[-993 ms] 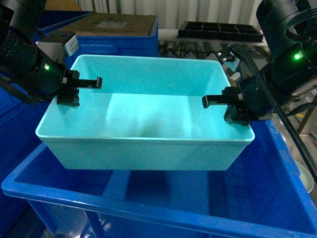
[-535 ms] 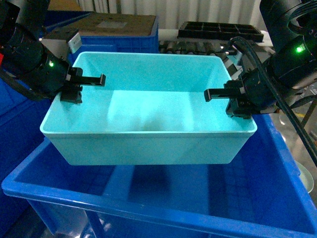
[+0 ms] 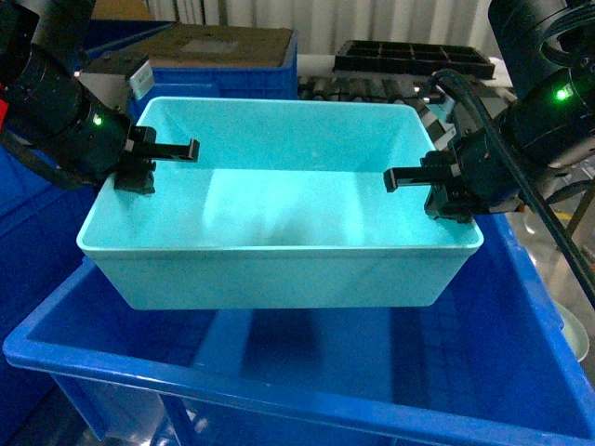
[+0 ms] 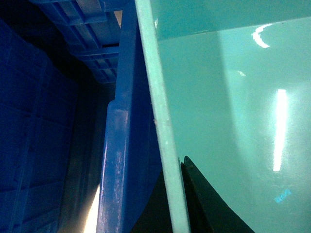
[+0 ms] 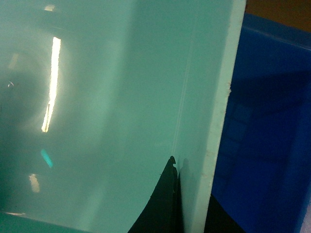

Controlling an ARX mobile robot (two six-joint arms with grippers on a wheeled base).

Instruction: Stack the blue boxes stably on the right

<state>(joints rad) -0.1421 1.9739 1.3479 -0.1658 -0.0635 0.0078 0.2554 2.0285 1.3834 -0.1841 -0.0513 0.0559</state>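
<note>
Head view, turquoise tub [image 3: 279, 200] barely shifted

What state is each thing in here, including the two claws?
Turquoise tub: empty, upright, held above the blue crate by both end walls.
Royal-blue crate: open, underneath the tub.
Left claw: shut on the tub's left wall.
Right claw: shut on the tub's right wall.
Black tray: lying flat behind, untouched.

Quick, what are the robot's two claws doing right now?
Left gripper: shut on the left wall of the turquoise tub.
Right gripper: shut on the tub's right wall, over the big blue crate.
</note>
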